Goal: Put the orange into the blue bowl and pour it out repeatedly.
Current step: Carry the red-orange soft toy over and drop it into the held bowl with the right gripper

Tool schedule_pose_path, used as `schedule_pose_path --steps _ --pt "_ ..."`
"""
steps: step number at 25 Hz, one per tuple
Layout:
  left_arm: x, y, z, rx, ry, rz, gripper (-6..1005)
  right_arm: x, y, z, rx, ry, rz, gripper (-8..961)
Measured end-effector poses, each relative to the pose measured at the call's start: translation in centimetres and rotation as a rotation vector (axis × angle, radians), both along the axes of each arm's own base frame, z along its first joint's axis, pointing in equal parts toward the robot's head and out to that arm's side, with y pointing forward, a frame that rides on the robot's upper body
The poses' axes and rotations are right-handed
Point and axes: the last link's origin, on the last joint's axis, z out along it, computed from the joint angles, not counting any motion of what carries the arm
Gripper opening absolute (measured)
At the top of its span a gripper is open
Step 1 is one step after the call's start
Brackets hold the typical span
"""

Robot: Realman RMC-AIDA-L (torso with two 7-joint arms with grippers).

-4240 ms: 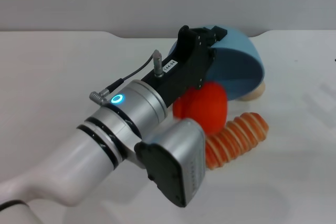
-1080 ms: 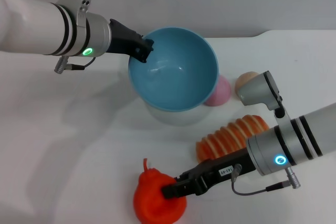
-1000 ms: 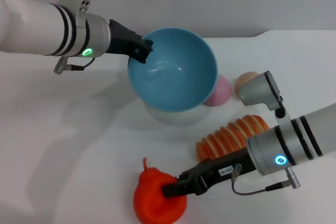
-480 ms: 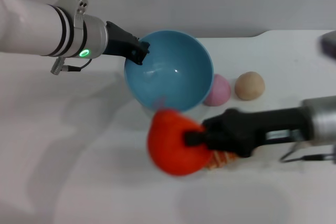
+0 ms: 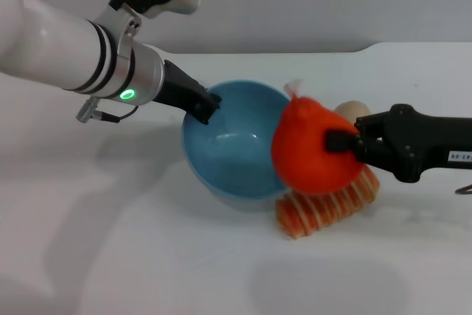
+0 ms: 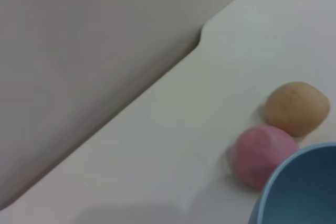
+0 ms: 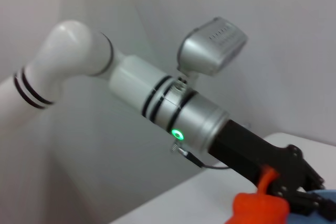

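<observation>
The blue bowl (image 5: 232, 149) is in the middle of the table, mouth up. My left gripper (image 5: 206, 107) is shut on its far-left rim. My right gripper (image 5: 337, 142) comes in from the right and is shut on the orange (image 5: 313, 149). It holds the orange in the air, and the orange overlaps the bowl's right rim in the head view. The orange also shows in the right wrist view (image 7: 257, 209), in front of the left arm (image 7: 199, 121). The left wrist view shows a piece of the bowl's rim (image 6: 296, 190).
An orange-and-cream striped ridged oblong (image 5: 324, 208) lies on the table under the orange. A tan ball (image 5: 355, 110) sits behind the orange and shows in the left wrist view (image 6: 296, 107) beside a pink ball (image 6: 261, 153). The table's back edge has a step (image 6: 202, 27).
My right gripper has lifted the orange from the table's front up and to the right, to the bowl's right rim. My left arm has brought the bowl lower and nearer.
</observation>
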Motion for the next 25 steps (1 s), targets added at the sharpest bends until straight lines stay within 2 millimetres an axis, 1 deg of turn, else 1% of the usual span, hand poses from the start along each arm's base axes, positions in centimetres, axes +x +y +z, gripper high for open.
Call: schedule_pose_path --steps 3,5,6,8,11,17,21,25 --pt "0.2 -0.2 -0.4 -0.014 0.006 -0.007 -1 0.6 0.3 -0.6 0.019 -0.023 -0.019 23" --pt "0.5 -0.3 -0.7 -0.023 0.006 -0.011 -1 0.8 0.7 -1.0 0.036 -0.033 -0.046 23" --pt "0.8 -0.6 -1.1 -0.036 0.01 -0.018 -1 1.0 1.4 -1.3 0.058 -0.04 -0.08 24" --pt "1.0 -0.7 -1.4 -0.043 0.014 -0.025 -1 1.1 1.7 -1.4 0.067 -0.041 -0.093 24" --pt "1.4 -0.8 -1.6 -0.054 0.011 -0.034 -1 0.9 2.5 -1.9 0.076 -0.039 -0.119 34" --pt "1.4 -0.8 -1.8 -0.058 -0.003 -0.027 0 0.0 3.3 -3.2 0.034 -0.049 -0.114 55" --pt "1.3 -0.8 -1.8 -0.054 -0.004 -0.027 0 0.2 3.7 -3.3 0.046 -0.06 -0.131 69" --pt "1.1 -0.8 -1.8 -0.053 -0.003 -0.023 0 0.5 3.6 -3.0 0.059 -0.057 -0.145 83"
